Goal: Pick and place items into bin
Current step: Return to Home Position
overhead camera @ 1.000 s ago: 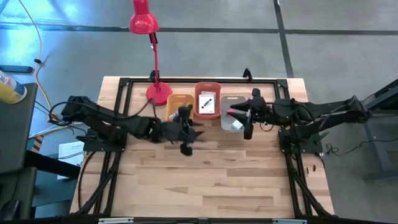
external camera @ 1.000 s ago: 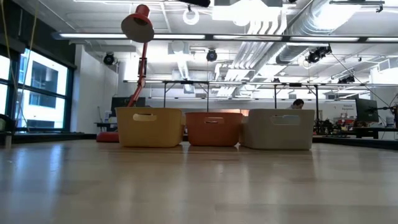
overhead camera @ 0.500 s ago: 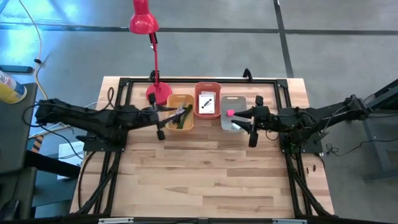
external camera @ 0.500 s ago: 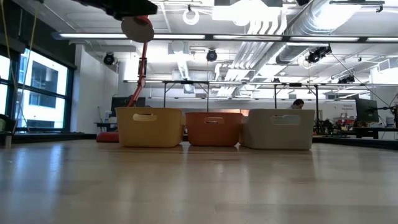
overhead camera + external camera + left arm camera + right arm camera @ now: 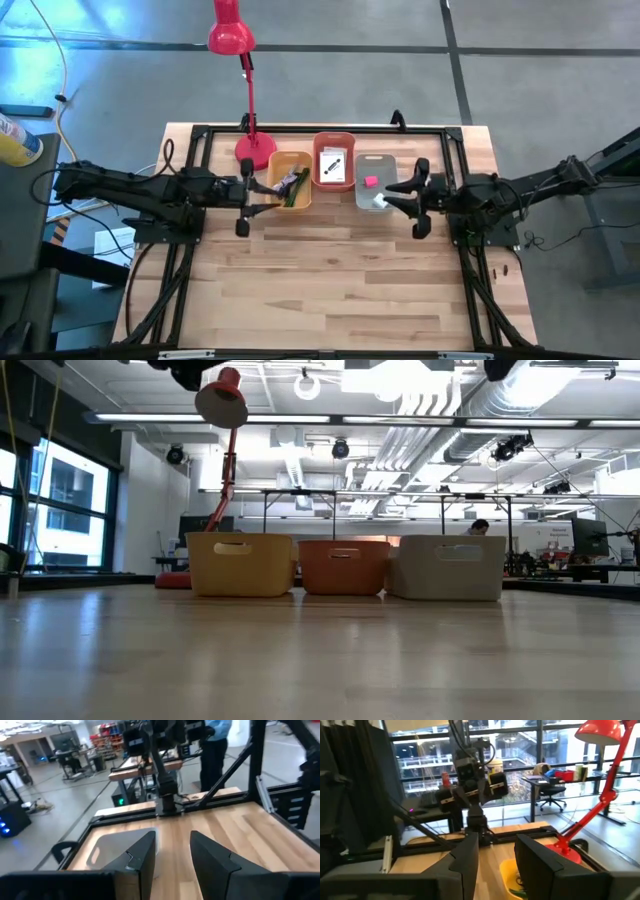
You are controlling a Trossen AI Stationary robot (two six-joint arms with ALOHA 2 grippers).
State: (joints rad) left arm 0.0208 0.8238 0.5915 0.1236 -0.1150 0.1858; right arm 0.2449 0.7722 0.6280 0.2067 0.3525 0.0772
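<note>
Three bins stand in a row at the table's far side. The yellow bin holds the green stick and the black cable. White cards lie in the orange bin. A pink cube and a white cube lie in the grey bin. My left gripper hangs open just left of the yellow bin; its wrist view shows it empty. My right gripper hangs open just right of the grey bin, also empty. The clear packet lies in the yellow bin.
A red desk lamp stands behind the yellow bin, its base on the table's far edge. A black frame runs along the table's sides. The near half of the wooden table lies in front of the bins.
My left gripper has drawn back from in front of the yellow bin toward the table's left edge. My right gripper has pulled away from over the grey bin toward the table's right edge. The pink cube now lies uncovered in the grey bin.
</note>
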